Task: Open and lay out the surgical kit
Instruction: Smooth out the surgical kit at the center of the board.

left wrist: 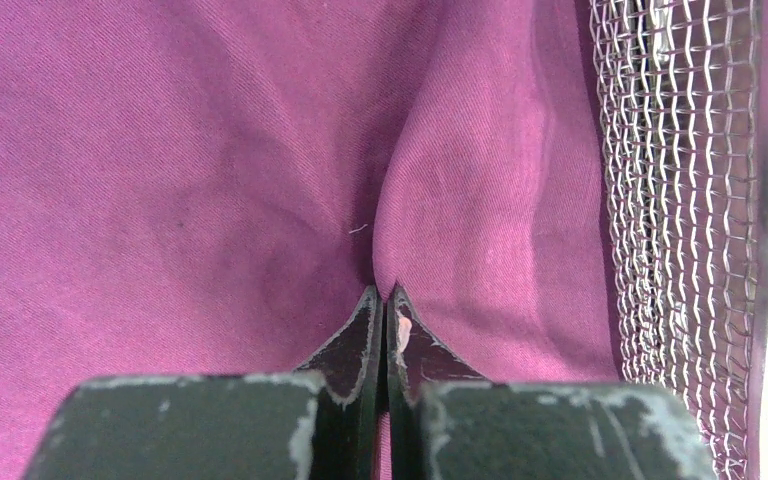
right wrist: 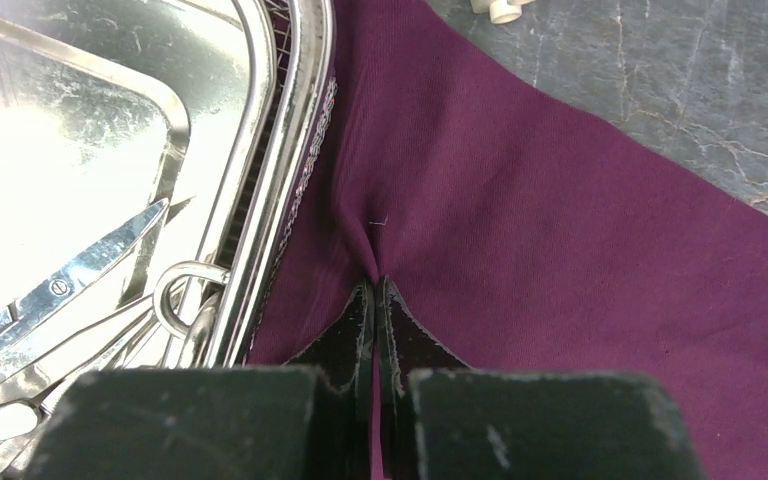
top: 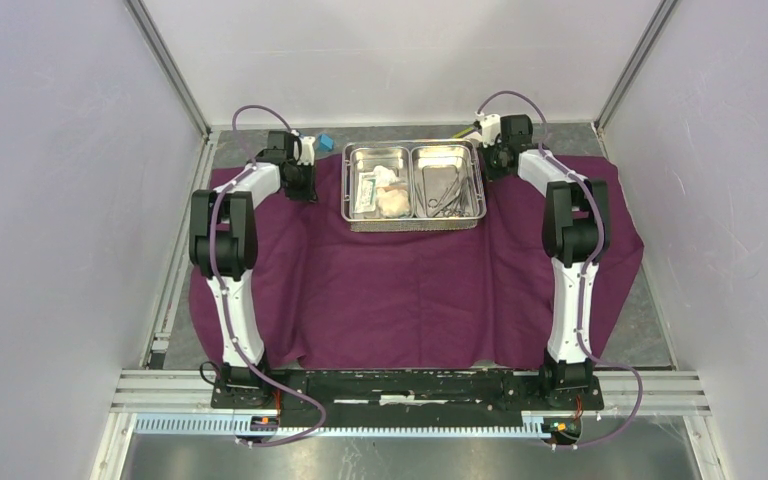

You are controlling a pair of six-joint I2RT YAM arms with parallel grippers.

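The dark-purple cloth wrap (top: 400, 280) lies spread over the table with the steel tray (top: 415, 217) on its far half. White gauze wads (top: 392, 198) and a flat packet (top: 365, 190) fill the tray's left compartment. Steel clamps and scissors (top: 445, 190) lie in the right one. My left gripper (left wrist: 383, 292) is shut on a pinched fold of the cloth (left wrist: 210, 180) just left of the tray's mesh wall (left wrist: 675, 200). My right gripper (right wrist: 375, 283) is shut on a cloth (right wrist: 560, 230) fold just right of the tray rim (right wrist: 295, 150).
A small blue block (top: 327, 143) sits on the grey table behind the left gripper. A small white piece (right wrist: 500, 8) lies on the bare marbled tabletop beyond the cloth's far right edge. White walls close in both sides and the back.
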